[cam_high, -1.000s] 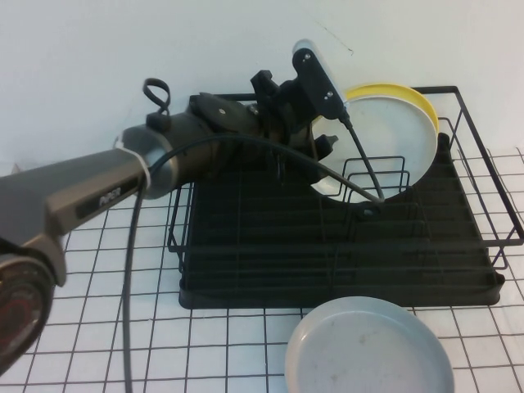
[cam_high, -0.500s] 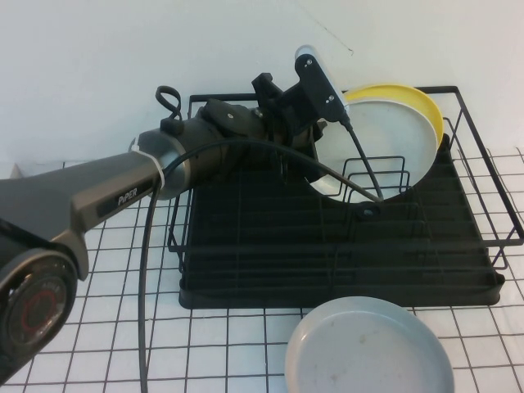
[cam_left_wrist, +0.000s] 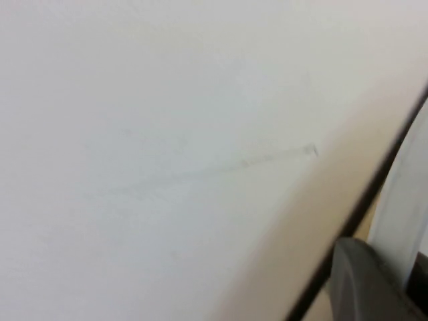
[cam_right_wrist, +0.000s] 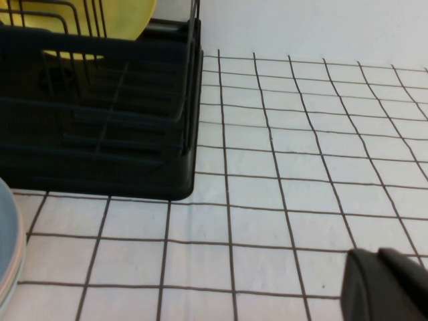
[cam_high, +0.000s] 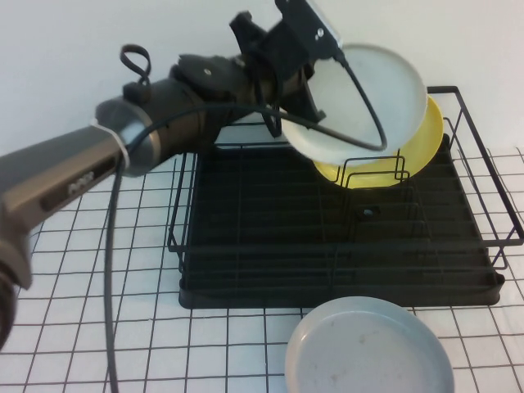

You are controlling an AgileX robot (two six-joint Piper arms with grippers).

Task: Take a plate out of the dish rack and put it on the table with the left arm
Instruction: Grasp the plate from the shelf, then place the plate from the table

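The plate (cam_high: 372, 94) hangs in the air above the back of the rack (cam_high: 344, 246), tilted on edge with its face turned towards the front, its lower rim just over the yellow plate (cam_high: 409, 147) that leans in the dividers. It looks clear of the wires, so the lift-out seems done and what remains is the carry to the table (cam_high: 106, 327). The left gripper (cam_high: 296, 78) sits at the plate's left rim, clamped shut on it, with the arm (cam_high: 123, 155) reaching in from the left; in the wrist view one dark finger (cam_left_wrist: 368, 281) presses beside the pale rim. The plate extends rightward from the claw, so open table lies back along the arm, to the rack's left. A grey plate (cam_high: 368, 348) takes the spot in front. The right gripper (cam_right_wrist: 388, 284) hovers low over the table right of the rack; it is shut and empty
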